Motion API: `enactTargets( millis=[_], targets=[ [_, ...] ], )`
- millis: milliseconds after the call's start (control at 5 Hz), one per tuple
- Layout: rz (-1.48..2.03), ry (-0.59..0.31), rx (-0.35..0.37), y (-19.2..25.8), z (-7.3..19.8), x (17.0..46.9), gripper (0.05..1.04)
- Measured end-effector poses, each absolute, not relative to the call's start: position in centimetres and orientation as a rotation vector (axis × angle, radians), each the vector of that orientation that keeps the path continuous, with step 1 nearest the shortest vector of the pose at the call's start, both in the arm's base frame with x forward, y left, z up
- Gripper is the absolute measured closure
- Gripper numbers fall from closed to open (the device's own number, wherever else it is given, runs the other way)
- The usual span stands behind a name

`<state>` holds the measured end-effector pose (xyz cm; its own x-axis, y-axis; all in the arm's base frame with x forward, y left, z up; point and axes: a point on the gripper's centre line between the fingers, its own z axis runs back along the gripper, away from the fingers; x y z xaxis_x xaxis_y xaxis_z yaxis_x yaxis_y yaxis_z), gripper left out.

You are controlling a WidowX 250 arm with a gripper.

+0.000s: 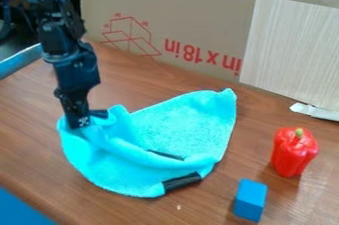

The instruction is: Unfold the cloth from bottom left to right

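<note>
I'm favouring a low, single-layer peel rightward, my gripper (87, 118) hanging at the left side of the turquoise cloth (189, 125) on the table (33, 144), its jaws' opening and hold escaping my view

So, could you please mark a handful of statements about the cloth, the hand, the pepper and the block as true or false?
1. The hand is at the cloth, near its left side in the picture. True.
2. The cloth is spread fully flat. False: it is bunched and partly folded over.
3. The pepper stands with its stem up. True.
4. The block sits on the cloth. False: it is on the table, apart from the cloth.
</note>
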<state>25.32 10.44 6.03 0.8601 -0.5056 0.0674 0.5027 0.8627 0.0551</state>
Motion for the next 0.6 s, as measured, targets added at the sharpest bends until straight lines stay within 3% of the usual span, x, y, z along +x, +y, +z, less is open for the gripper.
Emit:
enactTargets(
  millis=[200,400,600],
  targets=[
    [-0.595,-0.004,0.106,11.6,5.9,24.7,1.004],
    [-0.620,0.032,0.115,12.6,6.7,23.5,1.004],
    [-0.619,0.002,0.137,13.1,8.6,22.9,1.004]
  ],
)
